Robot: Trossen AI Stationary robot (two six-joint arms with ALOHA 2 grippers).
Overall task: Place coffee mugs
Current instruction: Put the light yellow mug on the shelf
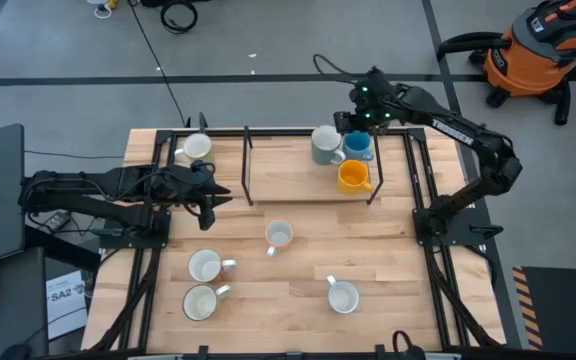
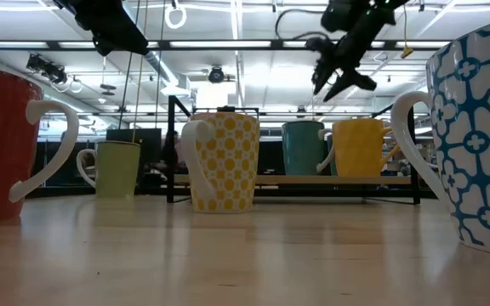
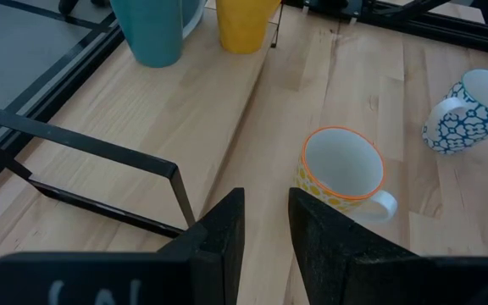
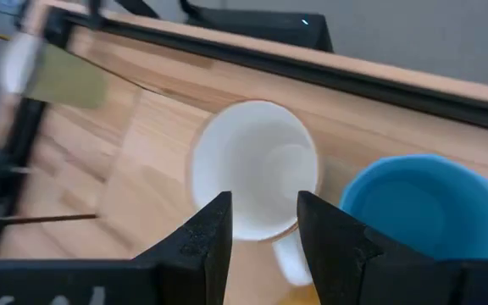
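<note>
Three coffee mugs stand on a low wooden shelf (image 1: 298,180) at the table's far side: a grey-white one (image 1: 324,146), a blue one (image 1: 357,146) and an orange-yellow one (image 1: 353,177). My right gripper (image 1: 356,118) hangs open above the grey-white mug (image 4: 252,161) and the blue mug (image 4: 422,203), pointing steeply down, with nothing between its fingers (image 4: 265,203). My left gripper (image 1: 223,195) waits open over the table's left part, its fingers (image 3: 267,199) empty. Several more mugs stand on the table: at the far left (image 1: 197,147), in the centre (image 1: 279,236) and toward the near edge (image 1: 205,266), (image 1: 343,296).
A black metal frame (image 1: 247,165) borders the shelf, and black rails (image 1: 148,290) run along the table's left and right sides. Beyond the table's far right corner an orange vacuum (image 1: 538,50) stands on the floor. Bare wood lies between the centre mug and the shelf.
</note>
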